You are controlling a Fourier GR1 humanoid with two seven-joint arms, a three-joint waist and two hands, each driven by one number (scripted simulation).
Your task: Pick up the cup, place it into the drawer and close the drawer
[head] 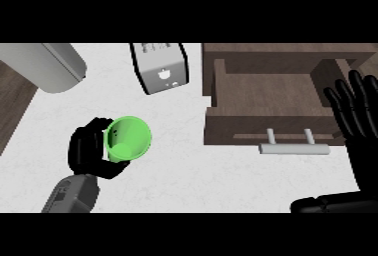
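Observation:
A bright green cup is held with its mouth facing up and right, over the white counter at the left. My left hand is curled round the cup from the left, partly hidden behind it. The brown wooden drawer stands pulled open at the upper right, its inside bare, with a grey bar handle on its front. My right hand stands open at the right edge, fingers straight and pointing up, beside the drawer's right side.
A silver toaster stands at the top centre, left of the drawer. A grey rounded object lies at the top left. Dark wood flooring shows past the counter's left edge.

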